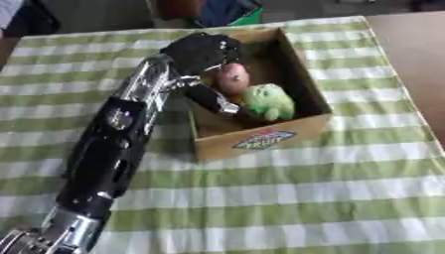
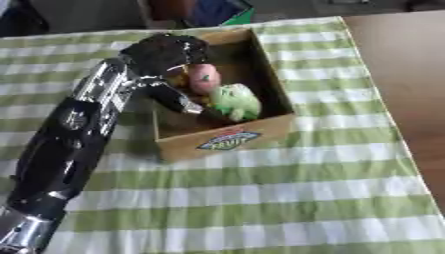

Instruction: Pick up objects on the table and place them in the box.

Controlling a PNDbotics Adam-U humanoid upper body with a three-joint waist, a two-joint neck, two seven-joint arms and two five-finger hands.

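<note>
While the left arm reaches in from the lower left of the left eye view, its robot hand sits over the far-left part of the cardboard box, which stands on a green and white checked cloth. The black back of the robot hand hides most of its fingers, so I cannot tell whether they are released or curled; one dark finger reaches across the box's left wall into the box. A pinkish rounded object lies in the box just beside the hand, touching it or very nearly so, and a green plush-looking object rests next to it toward the front wall, which carries a printed label. In the right eye view the same layout appears: the robot hand covers the box's left rim, the pinkish object lies against it, and the green one is just to its right, toward the front wall. No loose objects show on the cloth in either view, and the right robot hand is not seen. The risk from here, as I judge it, is in lifting out: a finger across the wall could catch the rim and drag or tip the light box, or nudge the pinkish object over.
</note>
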